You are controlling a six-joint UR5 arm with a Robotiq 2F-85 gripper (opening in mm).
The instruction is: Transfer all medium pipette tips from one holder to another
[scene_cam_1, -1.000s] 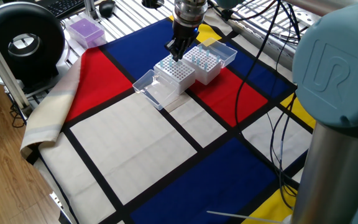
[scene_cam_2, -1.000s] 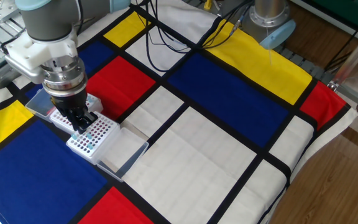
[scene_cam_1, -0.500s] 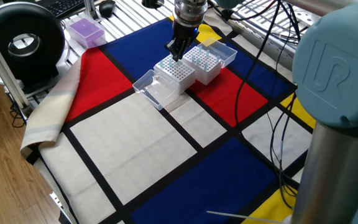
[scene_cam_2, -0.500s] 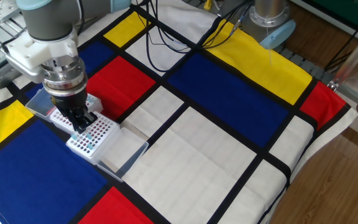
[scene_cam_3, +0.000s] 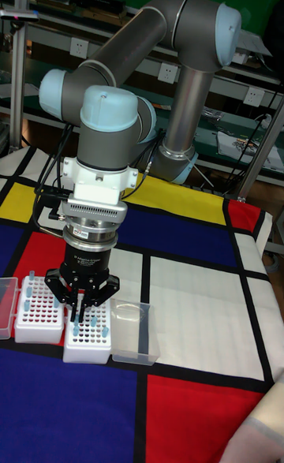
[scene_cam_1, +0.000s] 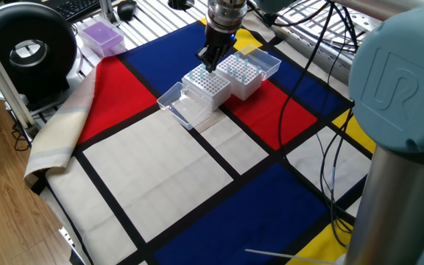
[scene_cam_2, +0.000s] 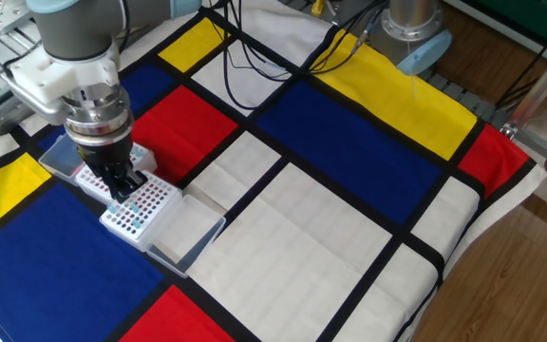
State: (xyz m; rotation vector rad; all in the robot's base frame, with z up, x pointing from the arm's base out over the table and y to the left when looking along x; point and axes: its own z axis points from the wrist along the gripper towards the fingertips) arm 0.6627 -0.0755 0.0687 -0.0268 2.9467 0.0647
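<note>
— Where's your gripper [scene_cam_3: 80,311]?
— Directly above the nearer white rack [scene_cam_3: 87,336], fingers close together; grasp unclear.
— And the medium pipette tips [scene_cam_3: 35,296]?
— Standing in both racks, side by side on the desk [scene_cam_2: 330,237].

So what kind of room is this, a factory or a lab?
Most likely a research lab. A robot arm works over racks of pipette tips on a table with a bright colour-block cloth. Metal shelving, loose cables and a keyboard sit around it.
</note>
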